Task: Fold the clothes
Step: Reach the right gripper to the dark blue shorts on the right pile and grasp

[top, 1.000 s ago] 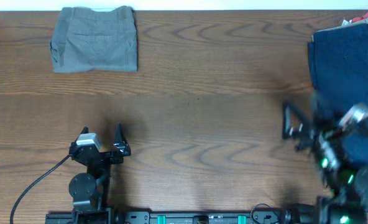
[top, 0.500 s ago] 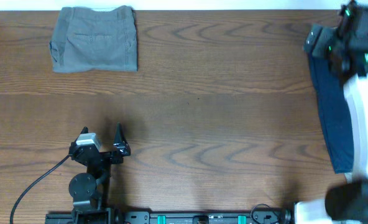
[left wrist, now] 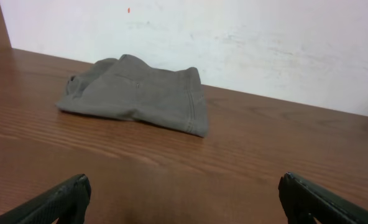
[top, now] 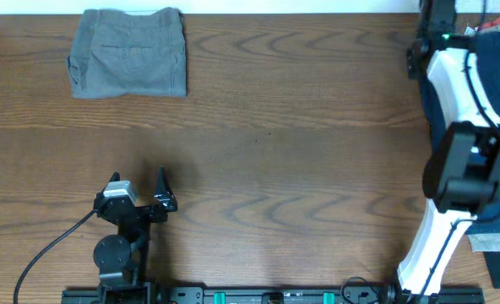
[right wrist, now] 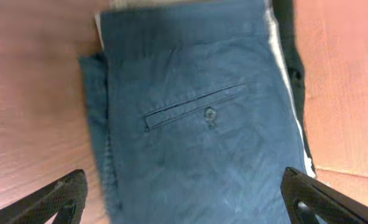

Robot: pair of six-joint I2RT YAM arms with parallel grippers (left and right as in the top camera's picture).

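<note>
A wide wooden tabletop [top: 275, 127] filled the overhead view. The white right arm [top: 449, 74] reached along its right side to the far corner. There a pair of navy blue shorts [top: 493, 93] lay at the tabletop's right edge, on top of other cloth I could not identify.

A second pair, grey-olive shorts [top: 128, 54], sat well apart in the far left corner. It lay as a neat, flat rectangle and looked already folded.

The right tool [right wrist: 184, 196] hung above the navy pair, its fingers spread wide and gripping nothing. The left tool [top: 164, 192] rested near the front left, also spread and empty, facing the grey-olive pair from a distance.

The step in hand appeared to be picking up the navy pair. The next move would likely call for lowering onto one edge, pinching only the top garment, and drawing it to the bare middle.

The navy cloth looked smooth and doubled over, showing a slit back pocket [right wrist: 193, 104] with a small button [right wrist: 210, 114].
</note>
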